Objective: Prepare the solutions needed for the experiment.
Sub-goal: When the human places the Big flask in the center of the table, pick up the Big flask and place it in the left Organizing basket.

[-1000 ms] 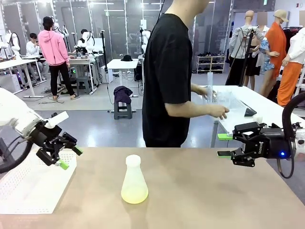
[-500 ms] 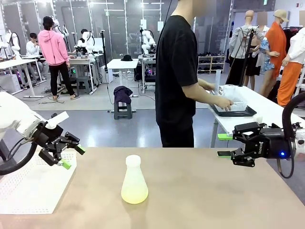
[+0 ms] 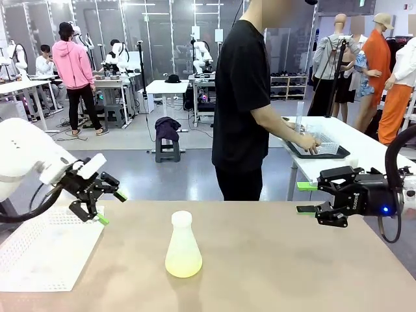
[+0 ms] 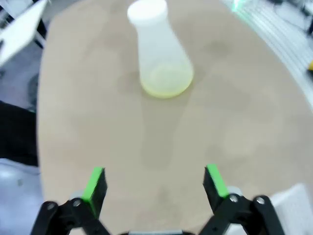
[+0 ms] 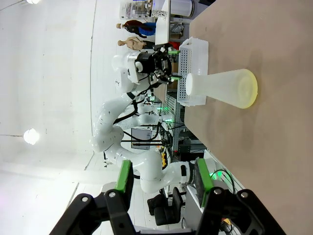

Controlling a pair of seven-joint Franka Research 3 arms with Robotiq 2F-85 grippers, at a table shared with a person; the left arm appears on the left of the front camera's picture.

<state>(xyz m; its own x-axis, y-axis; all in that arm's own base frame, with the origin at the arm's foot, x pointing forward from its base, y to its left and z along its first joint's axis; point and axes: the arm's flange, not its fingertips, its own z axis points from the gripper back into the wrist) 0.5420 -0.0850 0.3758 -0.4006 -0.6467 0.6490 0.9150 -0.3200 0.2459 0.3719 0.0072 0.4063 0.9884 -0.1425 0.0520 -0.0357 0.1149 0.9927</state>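
Solutions [image 3: 183,264] sit as a shallow yellow layer in a flask [image 3: 182,244] mid-bench, ungripped.

My left tool [image 3: 103,205], jaws spread wide and empty, hovers over the white perforated tray [image 3: 45,253] at the bench's [image 3: 292,260] left edge, facing the flask. I judge this the approach; next I must close in on the flask. My right tool [image 3: 308,198], part-open and empty, waits well apart. Open bench surrounds the flask.
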